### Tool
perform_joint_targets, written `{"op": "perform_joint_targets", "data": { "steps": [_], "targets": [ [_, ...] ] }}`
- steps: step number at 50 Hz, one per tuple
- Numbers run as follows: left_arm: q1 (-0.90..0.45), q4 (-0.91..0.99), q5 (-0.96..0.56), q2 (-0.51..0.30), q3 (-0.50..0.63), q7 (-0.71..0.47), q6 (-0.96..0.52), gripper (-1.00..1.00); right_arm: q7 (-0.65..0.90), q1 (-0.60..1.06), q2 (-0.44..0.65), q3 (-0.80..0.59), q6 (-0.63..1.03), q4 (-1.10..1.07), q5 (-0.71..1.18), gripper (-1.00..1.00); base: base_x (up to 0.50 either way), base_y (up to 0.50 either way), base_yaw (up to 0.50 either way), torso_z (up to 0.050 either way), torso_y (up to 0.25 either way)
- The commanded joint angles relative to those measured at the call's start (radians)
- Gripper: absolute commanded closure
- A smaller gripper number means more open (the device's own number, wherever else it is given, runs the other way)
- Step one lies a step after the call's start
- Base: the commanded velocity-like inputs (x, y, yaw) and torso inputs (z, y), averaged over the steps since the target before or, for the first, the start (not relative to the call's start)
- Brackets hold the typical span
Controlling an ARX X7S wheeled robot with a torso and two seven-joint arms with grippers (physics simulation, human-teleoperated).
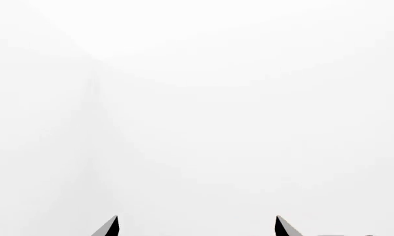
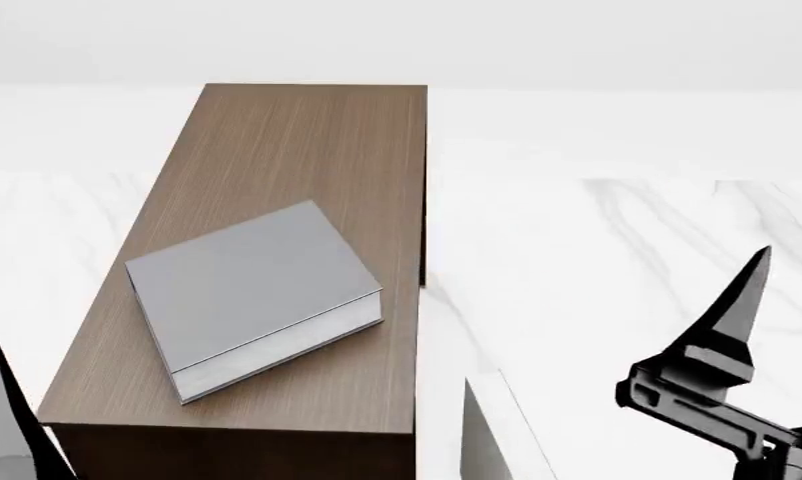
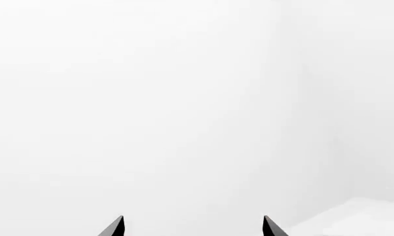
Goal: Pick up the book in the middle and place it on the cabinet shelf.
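Observation:
The book [image 2: 245, 290], grey-covered with a white page block, lies flat and turned at an angle on the near half of the cabinet shelf [image 2: 324, 140], a long dark brown wood-grain top. Neither gripper touches it. My right gripper [image 2: 617, 318] hangs open to the right of the cabinet, lower in the head view. Of the left one, only a finger of the fingers [image 2: 6, 425] shows, at the bottom left corner. In the wrist views the left gripper [image 1: 197, 226] and right gripper [image 3: 193, 226] stand open with nothing between the tips, facing blank white.
White marble-veined floor [image 2: 641, 230] surrounds the cabinet, with a white wall [image 2: 508, 40] behind it. A pale surface [image 3: 361, 216] shows at one corner of the right wrist view.

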Motion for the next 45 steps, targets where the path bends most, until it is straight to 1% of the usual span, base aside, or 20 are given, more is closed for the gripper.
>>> {"op": "perform_joint_targets", "data": {
  "steps": [1, 3, 7, 12, 15, 16, 19, 21, 25, 27, 32, 35, 45],
  "targets": [
    [-0.005, 0.028, 0.022, 0.007, -0.079, -0.022, 0.005, -1.00, -0.058, -0.141, -0.023, 0.051, -0.223, 0.089, -0.294, -1.00, 0.00, 0.00, 0.00, 0.000, 0.000],
    [-0.008, 0.023, 0.026, 0.006, -0.095, -0.035, 0.007, -1.00, -0.081, -0.150, -0.029, 0.056, -0.294, 0.110, -0.313, -1.00, 0.00, 0.00, 0.00, 0.000, 0.000],
    [-0.011, 0.036, 0.034, 0.001, -0.125, -0.055, 0.004, -1.00, -0.079, -0.142, -0.014, 0.090, -0.330, 0.089, -0.323, -1.00, 0.00, 0.00, 0.00, 0.000, 0.000],
    [-0.019, 0.077, 0.037, -0.017, -0.197, -0.088, -0.022, -1.00, -0.032, -0.116, 0.014, 0.177, -0.319, 0.060, -0.320, -1.00, 0.00, 0.00, 0.00, 0.000, 0.000],
    [-0.022, 0.111, 0.037, -0.031, -0.253, -0.110, -0.048, -1.00, -0.004, -0.108, 0.033, 0.237, -0.318, 0.040, -0.324, -1.00, 0.00, 0.00, 0.00, 0.000, 0.000],
    [-0.023, 0.133, 0.046, -0.041, -0.287, -0.123, -0.062, -1.00, 0.014, -0.100, 0.043, 0.274, -0.312, 0.031, -0.345, -1.00, 0.00, 0.00, 0.00, 0.000, 0.000],
    [-0.022, 0.170, 0.052, -0.056, -0.345, -0.142, -0.080, -1.00, 0.043, -0.095, 0.066, 0.333, -0.295, 0.007, -0.317, -1.00, 0.00, 0.00, 0.00, 0.000, 0.000],
    [-0.019, 0.216, 0.055, -0.075, -0.412, -0.159, -0.105, -1.00, 0.068, -0.099, 0.093, 0.405, -0.287, -0.032, -0.327, -1.00, 0.00, 0.00, 0.00, 0.000, 0.000],
    [-0.004, 0.267, 0.055, -0.092, -0.483, -0.174, -0.120, -1.00, 0.100, -0.115, 0.112, 0.492, -0.271, -0.084, -0.344, -1.00, 0.00, 0.00, 0.00, 0.000, 0.002],
    [0.009, 0.303, 0.096, -0.099, -0.533, -0.190, -0.131, -1.00, 0.101, -0.128, 0.120, 0.540, -0.294, -0.101, -0.347, -1.00, 0.00, 0.00, 0.00, 0.000, 0.000],
    [0.019, 0.329, 0.085, -0.116, -0.615, -0.196, -0.155, -1.00, 0.111, -0.150, 0.142, 0.640, -0.283, -0.152, -0.354, -1.00, 0.00, 0.00, 0.00, 0.000, 0.000],
    [0.031, 0.344, 0.075, -0.121, -0.661, -0.199, -0.165, -1.00, 0.107, -0.157, 0.142, 0.658, -0.294, -0.151, -0.347, -1.00, 0.00, 0.00, 0.00, 0.000, 0.000],
    [0.039, 0.372, 0.070, -0.121, -0.702, -0.201, -0.175, -1.00, 0.096, -0.152, 0.129, 0.643, -0.321, -0.143, -0.352, -1.00, 0.00, 0.00, 0.00, 0.000, 0.000]
  ]
}}
